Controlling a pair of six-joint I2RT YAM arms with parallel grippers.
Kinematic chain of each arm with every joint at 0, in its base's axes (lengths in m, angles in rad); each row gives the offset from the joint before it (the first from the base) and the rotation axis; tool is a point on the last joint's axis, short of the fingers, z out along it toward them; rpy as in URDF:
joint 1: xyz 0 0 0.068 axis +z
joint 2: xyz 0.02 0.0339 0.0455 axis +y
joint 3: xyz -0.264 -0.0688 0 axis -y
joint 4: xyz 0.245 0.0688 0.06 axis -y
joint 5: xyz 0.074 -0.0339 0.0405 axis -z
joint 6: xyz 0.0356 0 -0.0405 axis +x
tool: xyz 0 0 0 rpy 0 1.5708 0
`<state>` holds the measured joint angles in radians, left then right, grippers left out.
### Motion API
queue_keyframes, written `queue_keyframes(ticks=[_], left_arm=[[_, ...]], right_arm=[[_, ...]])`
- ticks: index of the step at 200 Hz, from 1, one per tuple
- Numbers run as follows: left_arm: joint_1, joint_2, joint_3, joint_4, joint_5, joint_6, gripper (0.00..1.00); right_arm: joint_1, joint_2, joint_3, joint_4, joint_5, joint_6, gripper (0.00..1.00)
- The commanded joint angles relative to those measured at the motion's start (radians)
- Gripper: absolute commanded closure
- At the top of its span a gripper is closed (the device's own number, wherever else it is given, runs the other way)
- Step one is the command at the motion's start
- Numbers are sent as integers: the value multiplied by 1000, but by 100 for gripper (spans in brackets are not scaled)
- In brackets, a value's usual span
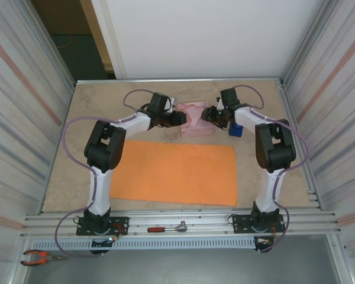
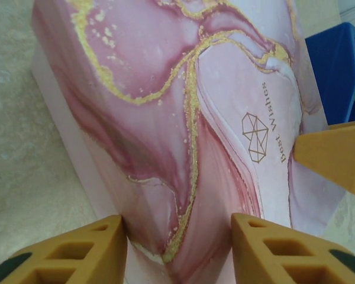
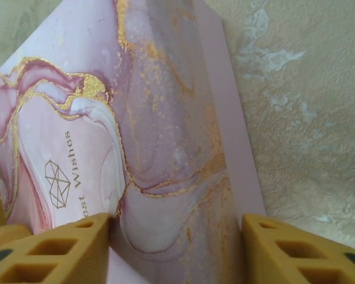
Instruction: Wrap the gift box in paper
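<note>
At the far left, on the metal ledge in front of the table [image 1: 59, 177], a pair of orange-handled pliers [image 1: 38, 256] is being left lying. The left gripper [image 1: 178, 118] is being held over the far middle of the table, its jaws standing partway open around the left edge of the gift box [image 1: 195, 113]. In the left wrist view one of its fingers [image 2: 77, 257] is being pressed to the plain pink lower side and the other to the marbled top, so the box is being pinched between them. The paper [image 1: 177, 174] is being left flat nearer the arm bases, apart from the box, with a red-handled ratchet [image 1: 170, 228] lying on the rail below it. The box is being held beyond the paper's far edge, between the two grippers; whether it is being lifted off the table cannot be told. The right gripper [image 1: 212, 115] is being held on the box's right edge, jaws partway open, with its fingers [image 3: 53, 251] being pressed against both sides. Just right of it a blue tape dispenser [image 1: 235, 131] is being left standing
</note>
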<state>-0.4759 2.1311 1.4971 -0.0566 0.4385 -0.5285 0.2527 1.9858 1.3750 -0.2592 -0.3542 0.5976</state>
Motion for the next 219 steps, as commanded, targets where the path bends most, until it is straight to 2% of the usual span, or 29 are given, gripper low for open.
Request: queue_keyframes(ticks=[1, 21, 73, 120, 144, 190, 219], left_arm=[[-21, 11, 24, -22, 84, 21, 60], [-26, -81, -21, -7, 96, 39, 61], [-58, -388, -232, 1, 67, 65, 61], [-89, -656, -504, 50, 28, -11, 61], [-110, -787, -610, 30, 8, -57, 61], [-165, -1040, -730, -126, -68, -91, 60], [-170, -1112, -825, -131, -108, -124, 59]], right_arm=[[52, -6, -10, 11, -70, 16, 61], [91, -74, -45, 23, -66, 22, 65], [256, -287, -160, 40, 38, 59, 66], [426, -452, -317, 78, 164, 157, 66], [528, -503, -388, 80, 228, 216, 66], [686, -587, -472, 31, 338, 329, 66], [727, -592, -536, 54, 362, 395, 65]])
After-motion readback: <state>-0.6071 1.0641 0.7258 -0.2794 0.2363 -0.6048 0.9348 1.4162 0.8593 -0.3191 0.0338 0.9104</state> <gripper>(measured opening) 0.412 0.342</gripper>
